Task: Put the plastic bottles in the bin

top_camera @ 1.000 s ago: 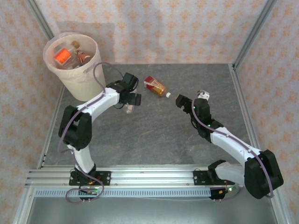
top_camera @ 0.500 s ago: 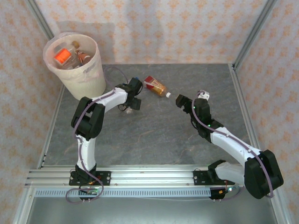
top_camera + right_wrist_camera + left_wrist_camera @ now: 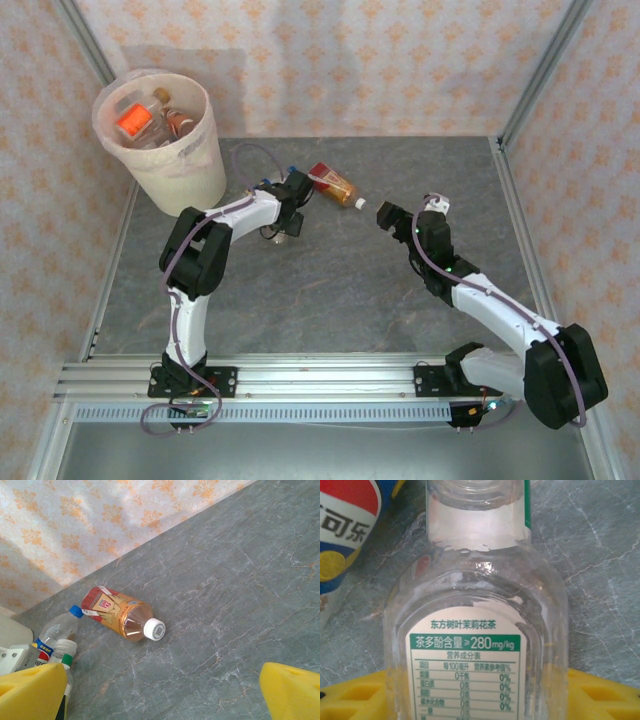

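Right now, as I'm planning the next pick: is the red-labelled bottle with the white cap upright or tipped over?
Tipped over: the red-labelled bottle lies on its side on the table, white cap pointing sideways.

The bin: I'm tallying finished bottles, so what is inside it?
Inside the bin, several clear plastic bottles lie piled, one showing a bright orange-red label. Anything beneath that top layer is covered, so an exact count isn't possible.

Overhead shot is bright and even, the bin point(image 3: 185, 170) just throws a soft shadow onto the back wall point(image 3: 400, 60). Left wrist cam sits right up against a clear bottle point(image 3: 480, 610): white glare on its shoulder, label print slightly soft. Right wrist: wallpaper point(image 3: 75, 520) has washed-out bright patches, yellow fingers point(image 3: 30, 690) blurry.
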`<state>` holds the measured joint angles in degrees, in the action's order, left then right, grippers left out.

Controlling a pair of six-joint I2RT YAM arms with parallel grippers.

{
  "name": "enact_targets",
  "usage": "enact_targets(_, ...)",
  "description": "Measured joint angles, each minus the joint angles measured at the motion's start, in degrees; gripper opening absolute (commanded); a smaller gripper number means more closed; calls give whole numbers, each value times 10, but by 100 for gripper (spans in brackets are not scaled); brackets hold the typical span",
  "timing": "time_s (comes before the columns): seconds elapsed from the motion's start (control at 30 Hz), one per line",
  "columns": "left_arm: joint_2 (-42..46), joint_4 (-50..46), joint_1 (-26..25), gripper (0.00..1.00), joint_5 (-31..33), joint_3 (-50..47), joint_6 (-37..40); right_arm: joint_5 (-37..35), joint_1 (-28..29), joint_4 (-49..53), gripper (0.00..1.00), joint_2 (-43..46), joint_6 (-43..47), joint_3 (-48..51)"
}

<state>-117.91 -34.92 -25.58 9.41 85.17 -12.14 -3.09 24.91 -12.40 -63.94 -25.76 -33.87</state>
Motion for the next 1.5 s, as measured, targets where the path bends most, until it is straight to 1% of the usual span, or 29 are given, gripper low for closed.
enact_targets(0.13, 3, 2, 1, 49, -9, -1, 1, 1, -1, 0, 99, 5, 0, 4)
enact_targets(0.2, 15, 8, 1, 40, -19, -10, 2, 7, -3, -10, 99, 10, 3, 14)
enact_targets(0.37, 83, 19, 1, 15, -47, -35, 3, 64, -6, -51, 99, 26, 12, 43)
enact_targets(0.4, 104, 21, 1, 5, -50, -38, 3, 79, -6, -60, 99, 27, 14, 43)
enact_targets(0.43, 123, 23, 1, 0, -53, -40, 3, 91, -6, -69, 99, 28, 17, 43)
enact_targets(0.6, 223, 34, 1, 0, -64, -40, 2, 154, -4, -114, 99, 30, 28, 43)
enact_targets(0.7, 265, 35, 1, 0, -66, -39, 2, 178, 2, -130, 99, 30, 36, 43)
enact_targets(0.83, 301, 35, 5, 0, -66, -35, 0, 199, 15, -138, 99, 30, 49, 43)
enact_targets(0.97, 339, 40, 24, 0, -53, -35, 1, 210, 22, -140, 99, 28, 57, 42)
enact_targets(1.07, 368, 52, 54, 0, -23, -31, -4, 211, 23, -141, 99, 21, 59, 39)
enact_targets(1.23, 392, 84, 136, 0, 5, -2, -16, 210, 24, -141, 99, 13, 61, 35)
enact_targets(1.37, 371, 90, 187, 0, 13, 64, -14, 207, 24, -142, 99, 10, 61, 29)
enact_targets(1.5, 318, 84, 225, 0, 9, 153, 3, 198, 24, -141, 99, 10, 61, 28)
